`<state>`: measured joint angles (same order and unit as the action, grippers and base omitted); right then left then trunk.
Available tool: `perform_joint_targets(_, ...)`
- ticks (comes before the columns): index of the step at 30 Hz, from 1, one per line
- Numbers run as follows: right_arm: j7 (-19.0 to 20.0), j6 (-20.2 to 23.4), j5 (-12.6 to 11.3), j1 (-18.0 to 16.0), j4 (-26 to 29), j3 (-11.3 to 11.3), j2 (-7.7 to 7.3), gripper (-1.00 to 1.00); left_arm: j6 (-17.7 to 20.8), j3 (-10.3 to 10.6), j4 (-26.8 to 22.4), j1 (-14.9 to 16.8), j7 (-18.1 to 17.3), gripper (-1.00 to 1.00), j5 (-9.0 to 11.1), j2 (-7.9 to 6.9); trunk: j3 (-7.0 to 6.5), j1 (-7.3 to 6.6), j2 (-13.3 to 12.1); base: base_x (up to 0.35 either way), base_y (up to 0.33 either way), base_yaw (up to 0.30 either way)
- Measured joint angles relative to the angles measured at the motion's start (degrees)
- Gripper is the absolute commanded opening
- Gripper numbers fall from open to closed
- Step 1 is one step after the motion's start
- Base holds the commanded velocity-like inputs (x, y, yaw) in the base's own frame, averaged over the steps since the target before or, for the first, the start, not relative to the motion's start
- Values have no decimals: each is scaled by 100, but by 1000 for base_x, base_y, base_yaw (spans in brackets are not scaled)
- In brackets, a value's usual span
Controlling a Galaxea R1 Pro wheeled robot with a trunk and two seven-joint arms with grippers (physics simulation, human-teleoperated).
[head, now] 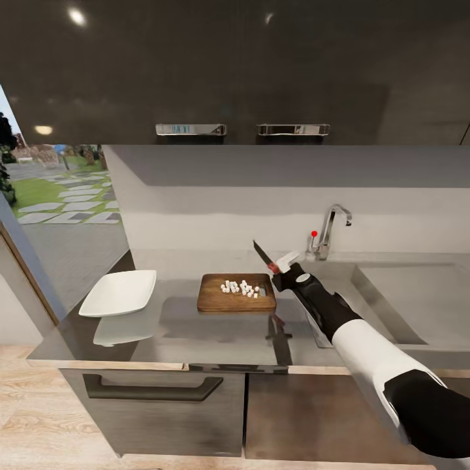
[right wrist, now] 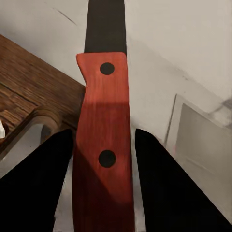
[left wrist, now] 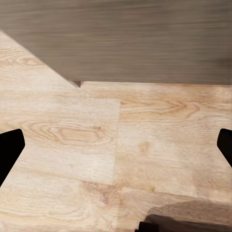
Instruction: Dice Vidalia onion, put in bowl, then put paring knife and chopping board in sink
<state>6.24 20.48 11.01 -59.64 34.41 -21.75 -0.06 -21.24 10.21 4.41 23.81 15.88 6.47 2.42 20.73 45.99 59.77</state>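
My left end effector (left wrist: 116,145) hangs low and points down at the wood floor (left wrist: 96,159) in front of the cabinet; its two dark fingers sit wide apart at the edges of the wrist view with nothing between them, so I read it as released.

My right arm reaches forward and up over the counter (head: 215,336), forearm sloping toward the back wall. The right end effector (head: 285,266) is clenched on the knife (head: 264,256): in the wrist view the fingers (right wrist: 34,188) press both flanks of the red handle. The blade points up and away toward the wall, lifted clear above the right edge of the board (head: 236,294).

On progress, the dicing looks done to me. The onion (head: 240,287) lies as a small heap of white cubes on the middle of the board. The bowl (head: 121,292) stands on the counter's left end, well apart from the board, and looks empty, so the transfer is left to do. After that, knife and board must go into the sink (head: 405,294), which lies to the right beneath the tap (head: 329,232); its basin looks bare from here.
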Motion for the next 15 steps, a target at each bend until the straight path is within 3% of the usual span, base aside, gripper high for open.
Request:
perform_joint_targets(4, 729, -26, -74, -1, -12, 151, -164, -100, 2, 1, -1, -1, 2, 100, 0, -1, 0, 0, 0, 0, 0, 0)
perform_joint_targets(5, 945, -32, -125, -1, -2, 297, -237, -100, 2, 1, -1, -1, 1, 100, -1, -1, 0, 0, 0, 0, 0, 0)
perform_joint_targets(6, 1346, -41, -189, -2, 17, 724, -374, -100, 3, 0, -2, -2, 0, 100, 1, 1, 0, 0, 0, 0, 0, 0)
perform_joint_targets(7, 1536, -45, -216, -2, 25, 990, -473, -100, 4, 1, -2, -2, 2, 100, -1, 10, 0, 0, 0, 0, 0, 0)
perform_joint_targets(9, 1739, -47, -230, -2, 27, 1211, -623, -100, 4, 1, -2, -2, 1, 100, 0, 19, 0, 0, 0, 0, 0, 0)
perform_joint_targets(11, 1894, -46, -248, -1, 26, 1304, -789, -100, 4, 1, -1, -1, 0, 100, -1, 23, 0, 0, 0, 0, 0, 0)
perform_joint_targets(15, 2020, -43, -289, -1, 26, 1365, -962, -100, 4, 2, -1, -1, -1, 100, -2, 29, 0, 0, 0, 0, 0, 0)
